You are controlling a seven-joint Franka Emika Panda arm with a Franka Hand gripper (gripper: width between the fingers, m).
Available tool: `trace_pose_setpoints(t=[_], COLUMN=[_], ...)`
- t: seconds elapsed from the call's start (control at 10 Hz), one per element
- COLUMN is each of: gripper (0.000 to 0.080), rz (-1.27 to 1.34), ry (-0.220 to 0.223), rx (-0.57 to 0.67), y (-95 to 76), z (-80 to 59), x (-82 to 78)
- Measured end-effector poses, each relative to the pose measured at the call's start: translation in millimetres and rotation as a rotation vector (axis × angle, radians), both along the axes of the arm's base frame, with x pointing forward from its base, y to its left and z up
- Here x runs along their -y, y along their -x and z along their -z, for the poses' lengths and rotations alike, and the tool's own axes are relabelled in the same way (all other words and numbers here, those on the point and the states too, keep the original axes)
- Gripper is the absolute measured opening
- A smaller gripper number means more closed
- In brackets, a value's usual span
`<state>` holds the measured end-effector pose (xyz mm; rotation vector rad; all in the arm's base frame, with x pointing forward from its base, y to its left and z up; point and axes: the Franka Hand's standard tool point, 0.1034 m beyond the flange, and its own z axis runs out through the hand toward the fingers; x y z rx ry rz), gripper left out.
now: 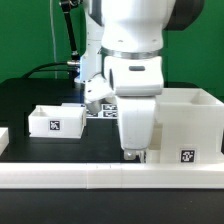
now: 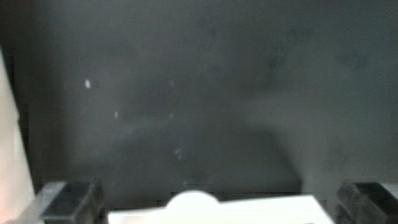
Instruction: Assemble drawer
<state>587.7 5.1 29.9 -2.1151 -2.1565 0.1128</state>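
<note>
The large white housing [image 1: 190,122] stands on the exterior view's right, with a square tag on its front. A small white tray [image 1: 57,120] with a tag stands on the exterior view's left. My gripper [image 1: 133,153] hangs low over the black table just beside the housing. In the wrist view my gripper [image 2: 219,203] is open, with its dark fingers [image 2: 71,203] wide apart. A second white tray with a round knob [image 2: 192,205] lies between them, with a gap to each finger. That tray is hidden behind the gripper in the exterior view.
A long low white rail [image 1: 100,176] runs along the table's front edge. The marker board [image 1: 98,110] lies behind the arm. A white edge [image 2: 9,130] shows at one side of the wrist view. Cables run at the back.
</note>
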Motion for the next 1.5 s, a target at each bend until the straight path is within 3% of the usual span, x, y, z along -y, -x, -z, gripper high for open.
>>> trace_pose_setpoints(t=[0.1, 0.5, 0.9, 1.0, 1.2, 1.5], gripper=[0.0649, 0.0649, 0.0649, 0.0649, 0.0649, 0.0649], rz=[-0.004, 0.001, -0.009, -0.016, 0.007, 0.072], ry=[-0.007, -0.014, 0.001, 0.001, 0.010, 0.021], rx=[-0.006, -0.004, -0.038, -0.036, -0.016, 0.077], y=[1.9, 3.5, 2.4, 2.0, -0.9, 4.0], z=[4.0, 6.4, 1.0, 1.2, 0.2, -21.1], x=[2.1, -26.1, -22.2, -14.6, 15.5, 54.8])
